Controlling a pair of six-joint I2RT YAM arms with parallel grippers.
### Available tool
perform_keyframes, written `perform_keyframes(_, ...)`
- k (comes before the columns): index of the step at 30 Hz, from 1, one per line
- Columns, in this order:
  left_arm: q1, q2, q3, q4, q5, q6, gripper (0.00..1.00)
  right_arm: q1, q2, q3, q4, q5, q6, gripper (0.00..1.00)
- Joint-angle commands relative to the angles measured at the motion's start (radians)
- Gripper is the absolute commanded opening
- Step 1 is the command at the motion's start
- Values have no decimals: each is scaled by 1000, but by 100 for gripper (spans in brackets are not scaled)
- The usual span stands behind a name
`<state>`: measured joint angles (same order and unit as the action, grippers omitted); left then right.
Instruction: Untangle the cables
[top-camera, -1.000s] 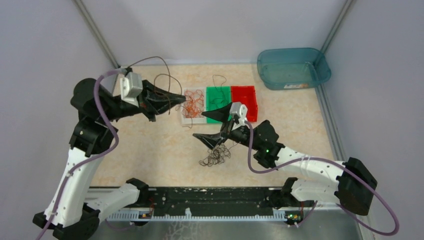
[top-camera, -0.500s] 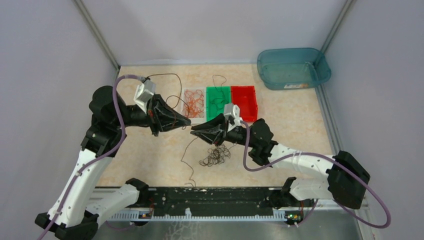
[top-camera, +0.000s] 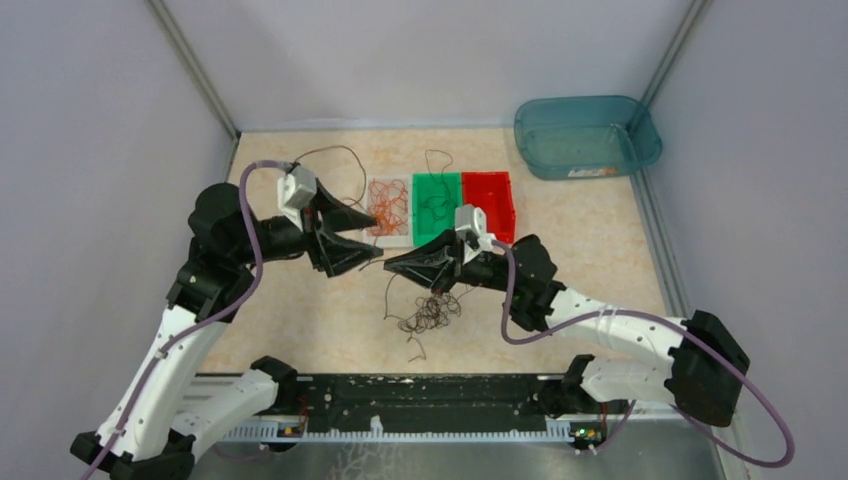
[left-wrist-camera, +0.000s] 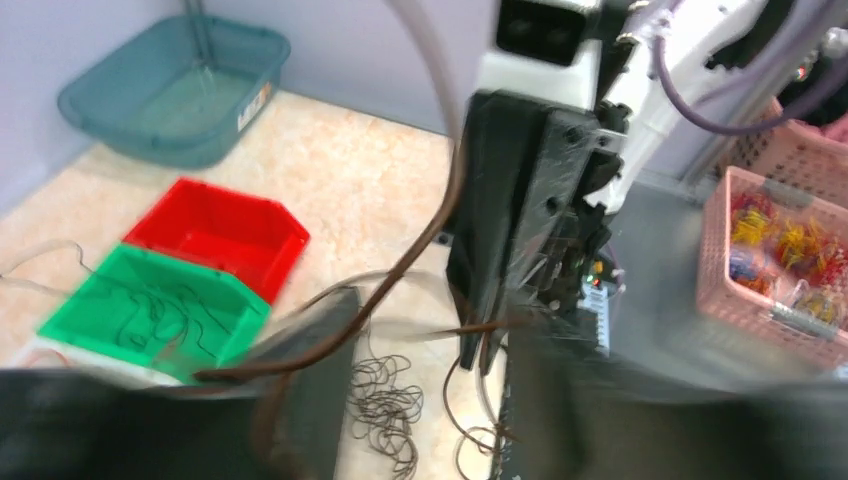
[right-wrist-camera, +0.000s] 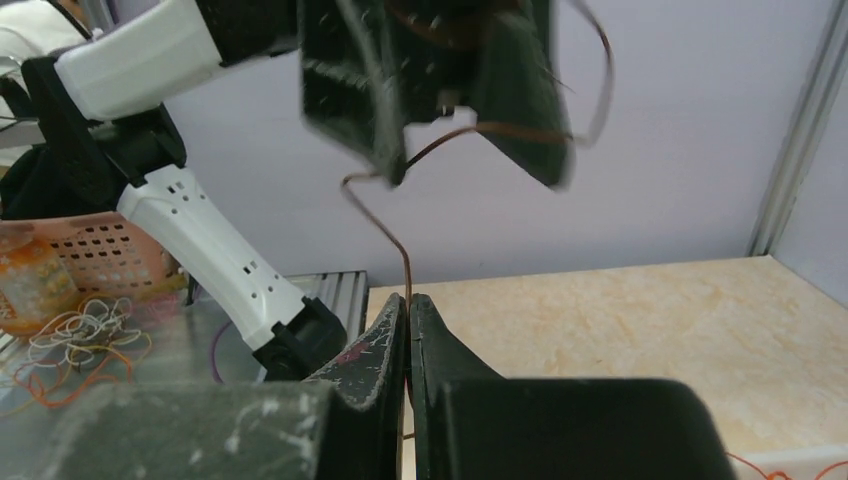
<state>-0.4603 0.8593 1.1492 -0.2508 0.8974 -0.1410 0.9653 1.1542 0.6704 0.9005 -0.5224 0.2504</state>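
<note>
Cable (right-wrist-camera: 407, 275), dark brown, pinched in fully closed right gripper (top-camera: 390, 265); left gripper (top-camera: 374, 237) spread wide, same strand crossing its gap; dark cable tangle (top-camera: 430, 312) on table (top-camera: 300, 320) just below right gripper.

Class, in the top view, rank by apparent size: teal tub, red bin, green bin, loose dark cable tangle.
1. Teal tub
2. red bin and green bin: alike, green partly covered, so unranked
3. dark cable tangle

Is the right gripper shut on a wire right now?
Shut. In the right wrist view the right gripper has its fingers pressed together, with a brown wire rising from between them.
</note>
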Motion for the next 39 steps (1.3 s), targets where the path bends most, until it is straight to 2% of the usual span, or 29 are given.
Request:
perform_keyframes(1, -2, 17, -57, -173, -157, 187, 84, -19, -83, 19, -11, 63, 9, 0)
perform_keyframes(2, -2, 33, -58, -210, -167, 206, 97, -31, -88, 24, -36, 89, 11, 0)
perform_keyframes(3, -2, 52, -51, -242, -183, 219, 99, -46, -90, 29, -55, 108, 16, 0)
perform_keyframes(8, -3, 111, 11, -326, -214, 284, 100, -168, -113, 40, -126, 216, 21, 0)
perform_keyframes(13, -2, 98, 18, -327, -222, 329, 100, -278, -136, 44, -201, 322, -69, 0)
perform_keyframes(22, -2, 88, 38, -316, -168, 344, 100, -492, -116, 87, -210, 327, -50, 0)
perform_keyframes(26, -2, 100, 62, -332, -151, 352, 100, -541, -90, 127, -209, 337, -49, 0)
perform_keyframes(33, -3, 66, 36, -282, -237, 405, 100, -619, -78, 185, -151, 324, 28, 0)
perform_keyframes(39, -2, 53, 22, -282, -239, 413, 100, -637, -64, 255, -166, 348, -18, 0)
